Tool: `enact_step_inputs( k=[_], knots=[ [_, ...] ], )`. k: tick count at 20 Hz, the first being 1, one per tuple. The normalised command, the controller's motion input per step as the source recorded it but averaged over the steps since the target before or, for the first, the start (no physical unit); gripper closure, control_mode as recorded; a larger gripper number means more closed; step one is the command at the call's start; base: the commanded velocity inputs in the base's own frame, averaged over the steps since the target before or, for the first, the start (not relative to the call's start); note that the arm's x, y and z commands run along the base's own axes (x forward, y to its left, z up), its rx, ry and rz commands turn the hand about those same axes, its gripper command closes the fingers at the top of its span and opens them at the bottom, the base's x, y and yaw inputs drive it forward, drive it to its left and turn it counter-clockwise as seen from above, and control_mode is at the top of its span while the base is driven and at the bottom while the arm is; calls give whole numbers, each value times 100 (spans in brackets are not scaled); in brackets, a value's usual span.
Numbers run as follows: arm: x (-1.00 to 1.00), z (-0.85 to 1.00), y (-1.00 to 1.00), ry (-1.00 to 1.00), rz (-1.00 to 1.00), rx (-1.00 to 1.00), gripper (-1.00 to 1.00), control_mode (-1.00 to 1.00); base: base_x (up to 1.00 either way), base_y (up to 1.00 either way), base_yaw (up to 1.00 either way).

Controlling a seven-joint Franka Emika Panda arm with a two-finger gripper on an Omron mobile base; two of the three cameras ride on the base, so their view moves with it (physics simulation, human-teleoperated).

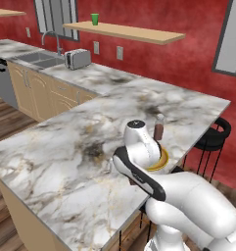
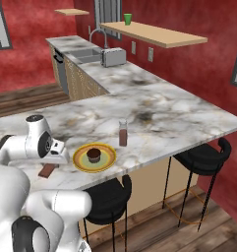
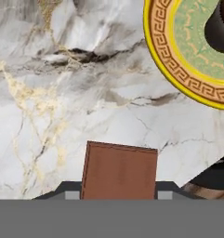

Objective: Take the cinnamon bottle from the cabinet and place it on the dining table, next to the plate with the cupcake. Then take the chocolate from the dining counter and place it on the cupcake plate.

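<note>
My gripper [image 3: 119, 196] is shut on the chocolate [image 3: 119, 169], a flat reddish-brown bar that sticks out from between the finger tips just over the marble of the dining table [image 3: 48, 93]. In the right base view the chocolate [image 2: 47, 170] lies low by the table's near edge under my hand, left of the plate [image 2: 80, 162]. The yellow plate [image 3: 178, 69] carries the dark cupcake [image 3: 220, 30] [image 2: 94, 155]. The cinnamon bottle [image 2: 123, 134] [image 1: 158, 128] stands upright on the dining table [image 1: 65, 157] just beyond the plate [image 1: 161, 163].
Black bar stools [image 2: 203, 157] [image 2: 107, 197] [image 1: 215, 132] stand along the table's open side. A toaster [image 2: 113, 57] and a sink [image 1: 38, 58] are on the far counter. A green cup [image 2: 127, 18] sits on the wall shelf.
</note>
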Motion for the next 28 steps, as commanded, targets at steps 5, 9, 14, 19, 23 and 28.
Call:
enact_step_inputs(
  k=[5,9,14,19,23,28],
  knots=[
    [19,22,-40,2,-26,-4,100,-100,0,0,0],
    [15,11,-43,1,-29,-9,100,-100,0,0,0],
    [1,5,-47,0,-28,-7,100,-100,0,0,0],
    [0,1,-53,-3,-24,-3,100,-100,0,0,0],
    [5,0,-54,-4,-22,-2,100,-100,0,0,0],
    [14,0,-50,-6,-18,0,100,-100,0,0,0]
  ],
)
